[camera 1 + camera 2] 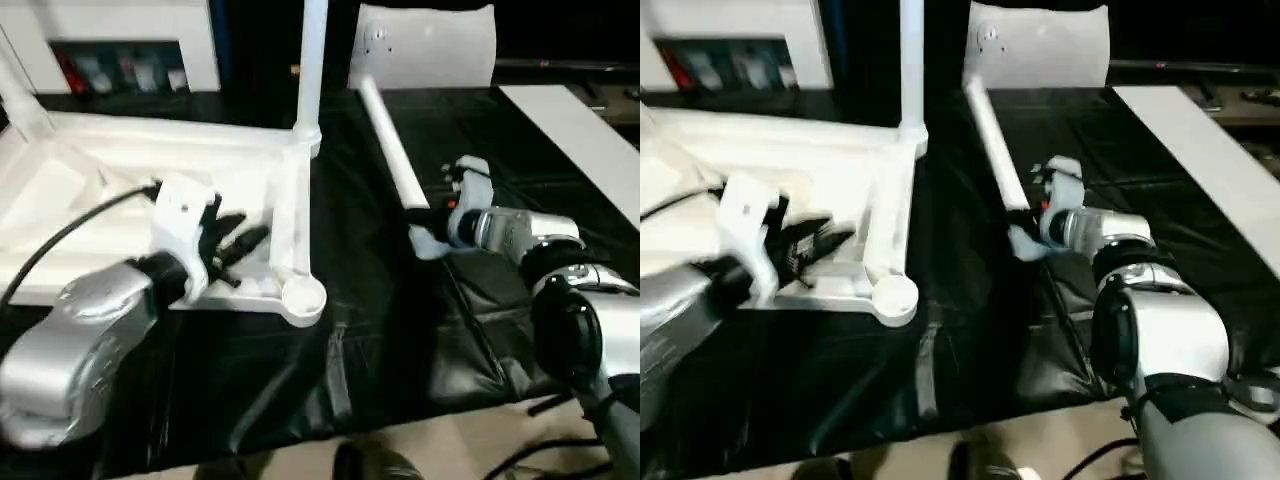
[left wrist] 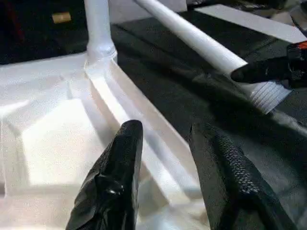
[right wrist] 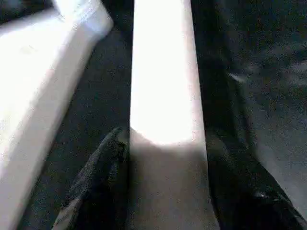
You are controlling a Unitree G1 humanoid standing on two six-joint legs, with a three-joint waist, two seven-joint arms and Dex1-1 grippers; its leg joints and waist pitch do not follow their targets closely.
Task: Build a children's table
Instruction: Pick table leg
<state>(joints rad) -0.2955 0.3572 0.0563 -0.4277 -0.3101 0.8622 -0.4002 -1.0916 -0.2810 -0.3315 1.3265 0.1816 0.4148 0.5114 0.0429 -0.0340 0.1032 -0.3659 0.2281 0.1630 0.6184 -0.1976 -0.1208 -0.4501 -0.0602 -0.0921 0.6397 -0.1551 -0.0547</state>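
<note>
The children's table top (image 1: 120, 170) lies upside down on the black cover, ribs up. One white leg (image 1: 311, 60) stands upright in its far right socket, and the near right socket (image 1: 303, 297) is bare. A loose leg (image 1: 385, 140) is held up off the cover right of the top. My right gripper (image 1: 425, 225) is shut on its near threaded end, with black fingers (image 3: 103, 182) pressed against both sides of the leg (image 3: 163, 72). Over the top's right rim (image 2: 139, 120) hangs my left gripper (image 1: 240, 245), open, holding nothing.
A white cabinet (image 1: 120, 30) with shelves stands at the back left. A white panel (image 1: 425, 45) stands behind the loose leg's far end. A long white board (image 1: 580, 140) lies at the right. The cover's front edge drops to pale floor (image 1: 450, 450).
</note>
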